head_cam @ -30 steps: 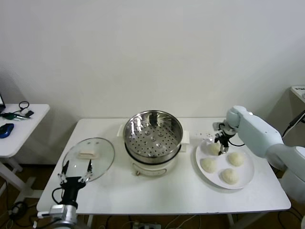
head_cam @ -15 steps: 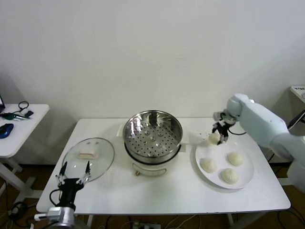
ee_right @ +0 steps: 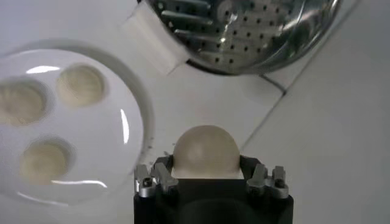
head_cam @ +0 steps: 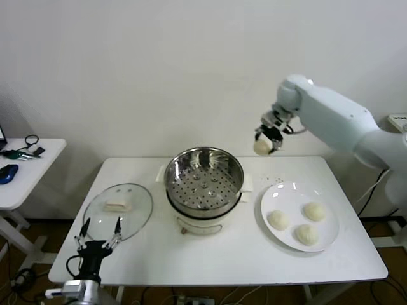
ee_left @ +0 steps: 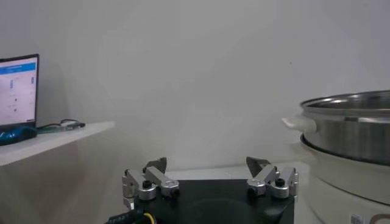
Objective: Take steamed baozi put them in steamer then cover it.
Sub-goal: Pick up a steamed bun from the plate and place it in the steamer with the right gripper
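1. Baozi (head_cam: 261,147), one piece, gripped between the fingers of the right gripper (head_cam: 265,140); the right wrist view shows the bun (ee_right: 205,152) seated between both jaws, which are clenched on its sides.
2. Held bun is in the air, above the table (head_cam: 222,254), between the steamer (head_cam: 204,180) and the plate (head_cam: 327,210), higher than the steamer rim and to its right.
3. Three more baozi lie on the white plate: one at (head_cam: 278,219), one at (head_cam: 314,211), one at (head_cam: 306,234). They sit apart from each other.
4. Steamer: steel basket with perforated floor, on a white pot base, centre of table. Nothing visible inside the basket.
5. Cover (head_cam: 118,211): glass lid lying flat on the table left of the steamer, whitish handle up, apart from the pot.
6. Left gripper (head_cam: 98,238): low at the near-left table edge, just in front of the cover, fingers spread wide and grasping nothing; the left wrist view confirms the gap between its fingertips (ee_left: 210,182).
7. Side table (head_cam: 25,171) stands further left, with small items on it.
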Controlling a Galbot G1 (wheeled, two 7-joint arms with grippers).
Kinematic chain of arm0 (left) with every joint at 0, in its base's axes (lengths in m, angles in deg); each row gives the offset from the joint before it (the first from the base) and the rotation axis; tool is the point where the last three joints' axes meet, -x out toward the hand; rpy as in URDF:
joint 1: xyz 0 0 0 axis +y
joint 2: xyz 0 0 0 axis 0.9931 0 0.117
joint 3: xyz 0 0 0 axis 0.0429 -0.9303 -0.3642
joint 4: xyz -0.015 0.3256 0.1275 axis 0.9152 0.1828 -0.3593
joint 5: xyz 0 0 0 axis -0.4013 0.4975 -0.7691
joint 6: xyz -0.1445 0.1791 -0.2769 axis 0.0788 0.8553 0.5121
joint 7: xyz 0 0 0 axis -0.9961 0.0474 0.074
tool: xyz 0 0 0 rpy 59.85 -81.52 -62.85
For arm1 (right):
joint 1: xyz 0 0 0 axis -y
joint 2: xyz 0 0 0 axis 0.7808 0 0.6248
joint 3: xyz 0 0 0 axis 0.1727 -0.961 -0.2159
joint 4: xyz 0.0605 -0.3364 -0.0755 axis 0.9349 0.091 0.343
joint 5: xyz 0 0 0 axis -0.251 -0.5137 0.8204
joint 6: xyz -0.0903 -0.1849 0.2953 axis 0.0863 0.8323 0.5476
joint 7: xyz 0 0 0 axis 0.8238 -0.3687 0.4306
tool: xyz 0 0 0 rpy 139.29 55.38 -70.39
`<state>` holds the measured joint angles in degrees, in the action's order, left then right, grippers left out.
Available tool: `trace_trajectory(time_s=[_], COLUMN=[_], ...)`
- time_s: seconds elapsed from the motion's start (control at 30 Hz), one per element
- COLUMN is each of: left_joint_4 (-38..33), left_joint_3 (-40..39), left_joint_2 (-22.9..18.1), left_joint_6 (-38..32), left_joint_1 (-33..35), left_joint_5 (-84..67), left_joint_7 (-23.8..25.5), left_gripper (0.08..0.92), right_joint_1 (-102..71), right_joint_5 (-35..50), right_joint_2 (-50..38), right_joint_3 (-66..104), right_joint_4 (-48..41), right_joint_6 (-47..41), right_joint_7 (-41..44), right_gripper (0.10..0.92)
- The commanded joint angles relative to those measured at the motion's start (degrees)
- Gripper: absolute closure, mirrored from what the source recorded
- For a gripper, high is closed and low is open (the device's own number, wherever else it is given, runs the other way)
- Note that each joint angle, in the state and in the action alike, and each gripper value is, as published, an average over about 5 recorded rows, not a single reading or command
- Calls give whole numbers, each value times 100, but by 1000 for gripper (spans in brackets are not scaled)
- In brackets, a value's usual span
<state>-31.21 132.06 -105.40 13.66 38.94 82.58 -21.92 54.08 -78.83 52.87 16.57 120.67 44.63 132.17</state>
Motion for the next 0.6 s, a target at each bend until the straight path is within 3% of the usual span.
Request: trace_trajectory(time_s=[0.03, 0.3, 0.6], left_joint_4=[4, -48, -102], left_joint_3=[-6, -24, -80], left_joint_2=[36, 121, 96], left_joint_6=[-8, 20, 21], left_joint_1=[58, 103, 124], left_joint_5=[-73, -148, -113], left_joint_7=[-8, -16, -15], left_gripper=[177, 177, 177], right_joint_1=[343, -539, -1134], right_joint_5=[-1114, -2467, -3384], right_joint_2=[758, 1059, 1442], right_joint_3=[-44, 347, 592], right_joint_4=[608, 1062, 734], right_joint_6=[1064, 1424, 1727], right_joint_7=[-199, -474, -700], right_gripper=[313, 313, 313])
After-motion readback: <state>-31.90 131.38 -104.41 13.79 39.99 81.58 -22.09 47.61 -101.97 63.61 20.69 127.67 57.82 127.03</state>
